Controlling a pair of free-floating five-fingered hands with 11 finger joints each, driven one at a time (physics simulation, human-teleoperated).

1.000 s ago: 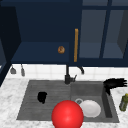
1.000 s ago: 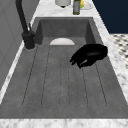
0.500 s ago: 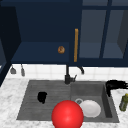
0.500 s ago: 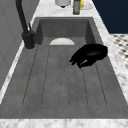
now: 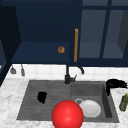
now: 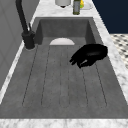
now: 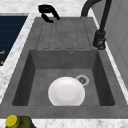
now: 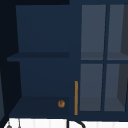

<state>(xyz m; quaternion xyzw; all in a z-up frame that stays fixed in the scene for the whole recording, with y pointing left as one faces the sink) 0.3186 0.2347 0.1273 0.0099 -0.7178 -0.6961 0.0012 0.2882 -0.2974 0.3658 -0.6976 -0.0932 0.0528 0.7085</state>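
My left hand [image 5: 42, 97] hovers over the ribbed drainboard [image 5: 32, 105] at the sink's left, holding nothing. In the left side view the left hand [image 6: 88, 54] has loosely bent fingers just above the ribs, and it appears at the far end as the left hand [image 7: 47, 11] in the right side view. My right hand [image 5: 115, 83] floats above the basin's right rim with fingers stretched out, touching nothing. A white plate [image 5: 90, 108] lies flat in the basin beside the drain [image 7: 82, 80]. A red ball [image 5: 67, 115] appears at the sink's front edge.
A black faucet [image 5: 67, 75] stands behind the sink's middle. A green bottle [image 5: 123, 102] with a yellow cap stands on the right counter. Above, the open dark-blue cabinet holds a small brown object [image 8: 61, 103] on its lower shelf, next to an orange door handle [image 8: 76, 97].
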